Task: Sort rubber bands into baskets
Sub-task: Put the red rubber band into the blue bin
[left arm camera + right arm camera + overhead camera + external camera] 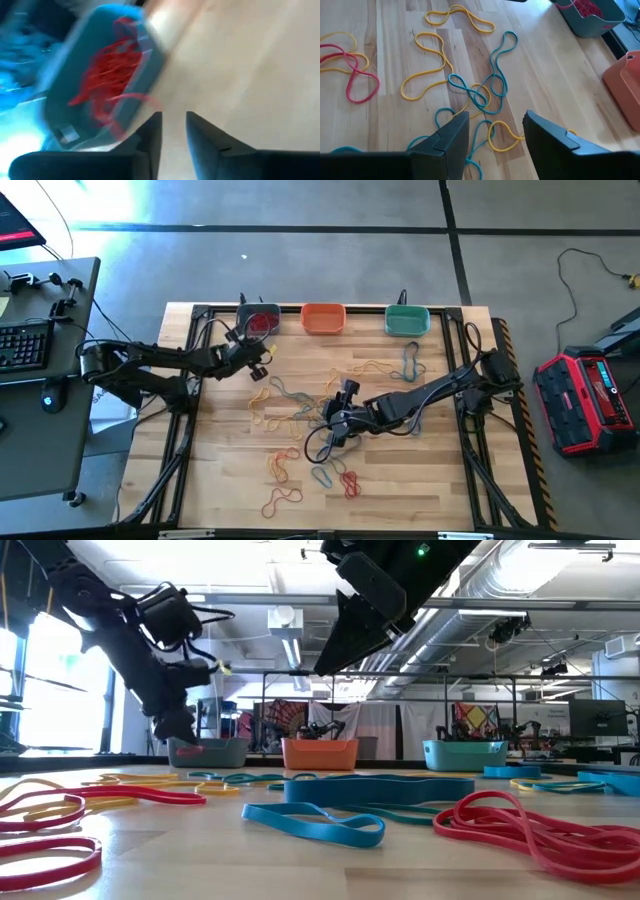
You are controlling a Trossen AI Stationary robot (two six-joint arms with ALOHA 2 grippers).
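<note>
A wooden table (pixel 420 470) fills the high view's centre; no writing is readable. The left gripper (pixel 262 366), fingers parted and empty, hangs by the grey-blue basket (pixel 259 321) of red bands at upper left. The right gripper (pixel 335 418) gapes over loose rubber bands (pixel 283 395) at centre.

Red bands (pixel 112 75), grey-blue basket (pixel 65 100)

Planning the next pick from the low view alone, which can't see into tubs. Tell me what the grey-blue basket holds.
Observer: The grey-blue basket holds a heap of red rubber bands.
Operator: Report the right gripper.
Observer: The right gripper hangs open over a tangle of teal and yellow bands mid-table.
Operator: Now the left.
Observer: The left gripper is open and empty beside that basket.
</note>
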